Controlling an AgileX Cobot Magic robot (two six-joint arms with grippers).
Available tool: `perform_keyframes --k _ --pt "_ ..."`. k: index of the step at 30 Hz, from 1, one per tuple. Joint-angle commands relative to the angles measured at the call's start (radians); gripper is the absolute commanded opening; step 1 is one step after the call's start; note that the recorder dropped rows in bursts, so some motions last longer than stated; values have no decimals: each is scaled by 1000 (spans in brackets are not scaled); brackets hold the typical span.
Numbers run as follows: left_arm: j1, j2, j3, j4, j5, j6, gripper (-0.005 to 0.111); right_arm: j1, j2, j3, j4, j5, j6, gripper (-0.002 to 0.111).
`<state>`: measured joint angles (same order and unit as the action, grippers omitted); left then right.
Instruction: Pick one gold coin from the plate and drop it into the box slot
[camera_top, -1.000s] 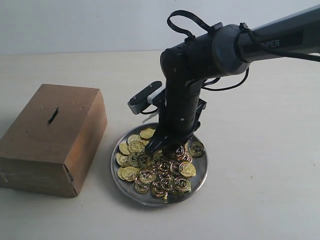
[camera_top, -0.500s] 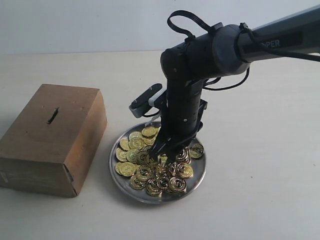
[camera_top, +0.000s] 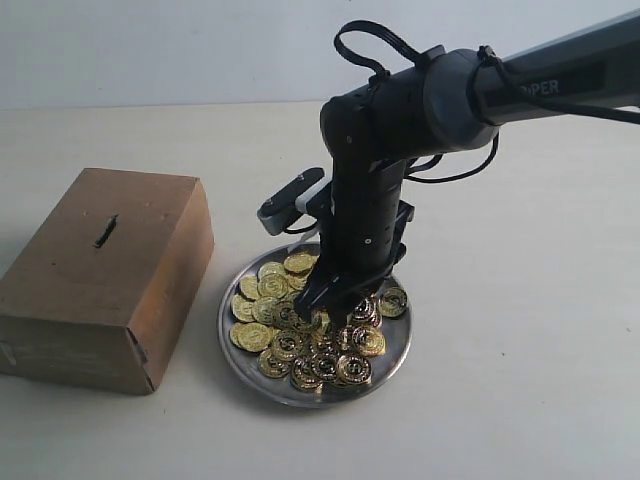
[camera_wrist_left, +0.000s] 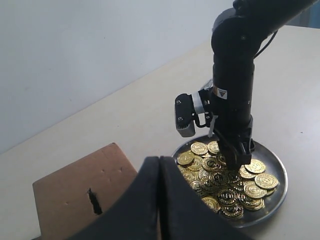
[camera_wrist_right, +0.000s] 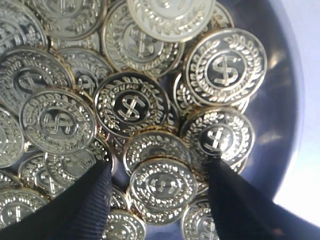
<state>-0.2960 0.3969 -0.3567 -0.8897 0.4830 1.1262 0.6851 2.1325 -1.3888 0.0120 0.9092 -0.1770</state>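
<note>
Right gripper is down in the plate, tips buried in the heap of gold coins near its middle. In the right wrist view the jaws are part open, the two black fingers straddling one coin with a gap on each side, and nothing is gripped yet. That coin lies flat and overlaps its neighbours, one of them tucked just beside it at the fingertip, so I judge the step in hand to be the pinch. To do it well, close slowly and squarely on the coin's rim, press straight down rather than sideways so the plate doesn't skid, and keep the tips low enough to catch the edge, not ride over the face. Risks are a second coin coming up with it or the flat coin slipping out, so lift a little and check for a single coin before travelling. The plate sits near, just right of the box and not touching it. The slot is on the box's top face, toward the far side and well apart from the coins, so the carry goes left and the coin needs turning edge-on along the slit. Left gripper is held up clear of the box, fingers pressed together, nothing between them.
</note>
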Motion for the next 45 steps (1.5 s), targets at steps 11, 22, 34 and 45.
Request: perform_keyframes --k 11,22,34,45 --pt "-8 -4 2 -4 -3 2 0 1 34 7 -18 4 77 51" --pt "-8 -4 2 -4 -3 4 0 1 34 7 -71 2 156 47" --pt "-8 -4 2 -4 -3 4 0 30 34 7 -79 5 169 46" --pt "-8 -4 2 -4 -3 4 0 60 34 7 -145 45 214 46"
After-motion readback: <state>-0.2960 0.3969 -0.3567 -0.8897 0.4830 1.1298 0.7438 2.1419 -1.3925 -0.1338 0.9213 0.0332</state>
